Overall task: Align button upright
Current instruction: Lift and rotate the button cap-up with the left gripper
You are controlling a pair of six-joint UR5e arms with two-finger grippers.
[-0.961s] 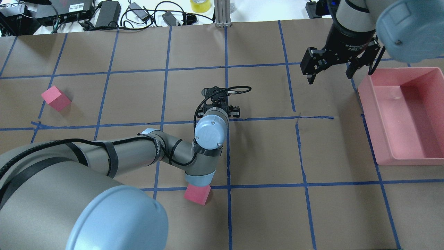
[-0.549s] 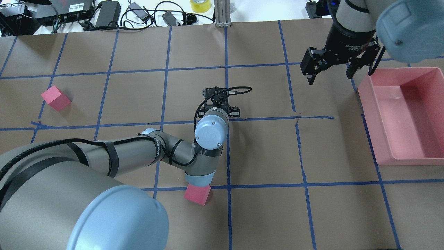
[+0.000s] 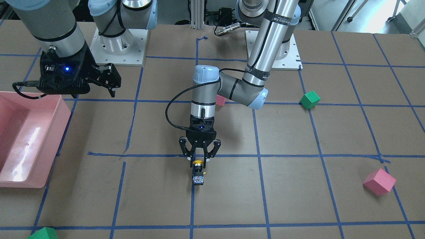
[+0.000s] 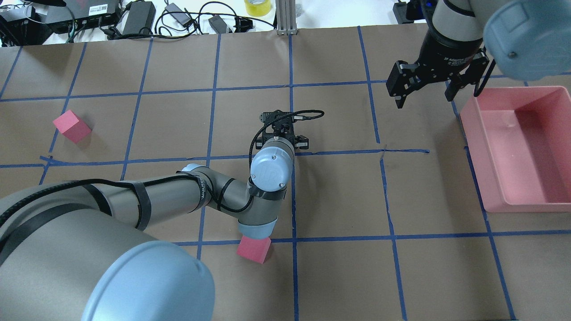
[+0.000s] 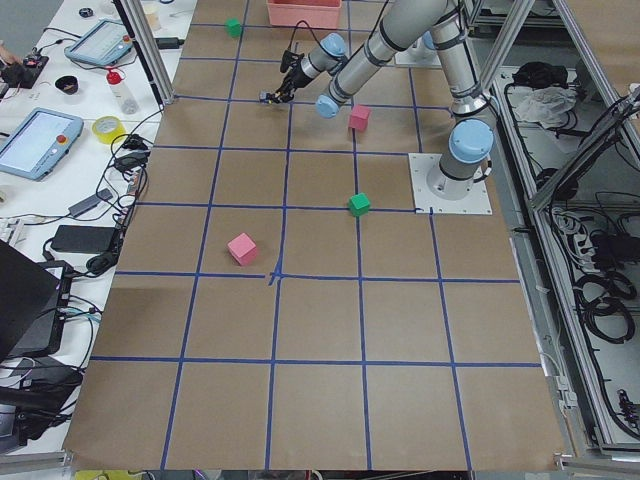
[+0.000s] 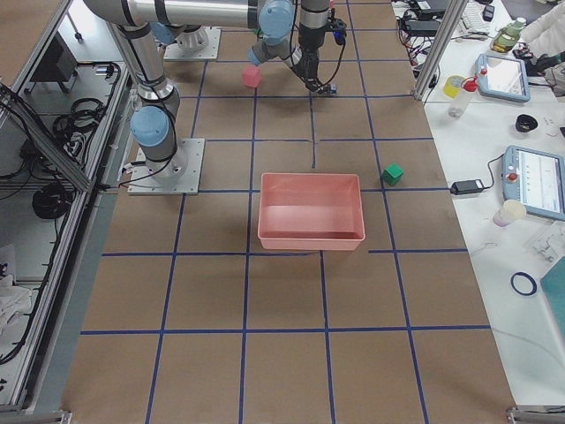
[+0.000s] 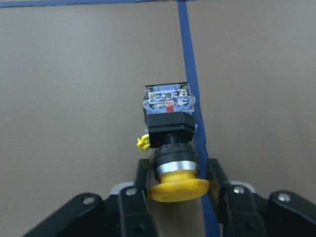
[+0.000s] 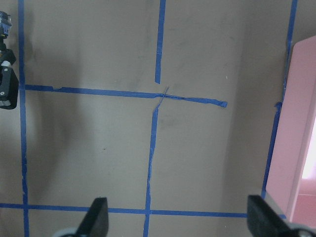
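The button [image 3: 198, 171] is held on its side just above the brown paper near the table's middle, over a blue tape line. Its yellow cap [image 7: 178, 187] points toward the robot and its silvery block base [image 7: 168, 102] points away. My left gripper [image 3: 198, 160] points down at a slant, with its fingers [image 7: 142, 180] closed against both sides of the yellow cap. In the overhead view the left wrist [image 4: 272, 166] hides the button. My right gripper [image 4: 424, 101] hangs open and empty at the far right, beside the pink bin, far from the button.
A pink bin [image 4: 479, 151] stands at the right edge. Pink cubes lie at the left [image 4: 71, 126] and under the left elbow [image 4: 254, 249]. Green cubes [image 3: 309, 99] [image 3: 43, 233] lie on the mat. Cables and power bricks [image 4: 138, 18] line the far edge.
The left arm has barely moved; its gripper knuckles look slightly narrower. The right gripper has not moved.
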